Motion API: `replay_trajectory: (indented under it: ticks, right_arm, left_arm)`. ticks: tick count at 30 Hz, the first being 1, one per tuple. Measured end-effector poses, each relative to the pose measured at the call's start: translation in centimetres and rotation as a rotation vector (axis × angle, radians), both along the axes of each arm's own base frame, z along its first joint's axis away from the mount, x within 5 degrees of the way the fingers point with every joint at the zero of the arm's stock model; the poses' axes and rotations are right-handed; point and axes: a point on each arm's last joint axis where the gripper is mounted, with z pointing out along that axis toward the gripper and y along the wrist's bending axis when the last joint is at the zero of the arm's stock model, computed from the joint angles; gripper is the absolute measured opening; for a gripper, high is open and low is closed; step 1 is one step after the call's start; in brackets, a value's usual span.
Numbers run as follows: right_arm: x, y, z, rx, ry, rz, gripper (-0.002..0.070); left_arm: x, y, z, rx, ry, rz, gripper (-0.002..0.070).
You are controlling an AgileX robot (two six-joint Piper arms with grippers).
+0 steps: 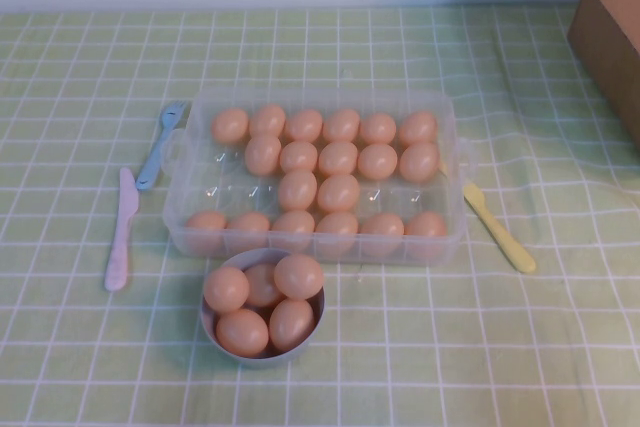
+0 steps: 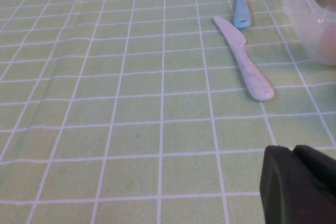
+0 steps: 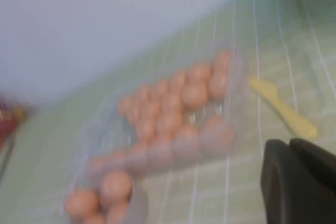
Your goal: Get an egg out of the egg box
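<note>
Egg box point(image 1: 190, 209): clear plastic tray at the middle of the desk point(image 1: 480, 347), which wears a green checked cloth; peach-orange eggs fill most of its cups.
Egg point(image 1: 338, 192): one of the many alike, sitting in the box's third row.
Bowl point(image 1: 215, 339): small, grey, just in front of the box, piled with five eggs.
Cutlery: blue fork point(image 1: 158, 147) and pink knife point(image 1: 121, 230) left of the box; yellow knife point(image 1: 500, 229) right of it.
Left tool point(image 2: 300, 184): low over bare cloth near the pink knife, holding nothing; its fingers are closed.
Right tool point(image 3: 299, 179): raised, off to the box's right, closed and empty.
</note>
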Motion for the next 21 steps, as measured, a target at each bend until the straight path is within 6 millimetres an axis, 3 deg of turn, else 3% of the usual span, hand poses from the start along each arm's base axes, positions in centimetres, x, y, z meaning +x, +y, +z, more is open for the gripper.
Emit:
replay_trajectory:
  ticks: [6, 10, 17, 21]
  right_arm:
    - [1.9, 1.1, 3.0, -0.235, 0.275, 0.176, -0.0017]
    - [4.8, 1.3, 4.3, -0.380, 0.482, 0.256, -0.0017]
    - [9.7, 1.6, 5.8, -0.512, 0.638, 0.352, -0.0017]
    - [12.5, 3.1, 6.3, -0.582, 0.666, 0.441, -0.0017]
  left_arm:
    - [0.0, 0.0, 0.0, 0.000, 0.000, 0.000, -0.0005]
    - [0.0, 0.0, 0.0, 0.000, 0.000, 0.000, -0.0005]
    - [0.0, 0.0, 0.0, 0.000, 0.000, 0.000, -0.0005]
    - [0.0, 0.0, 0.0, 0.000, 0.000, 0.000, -0.0005]
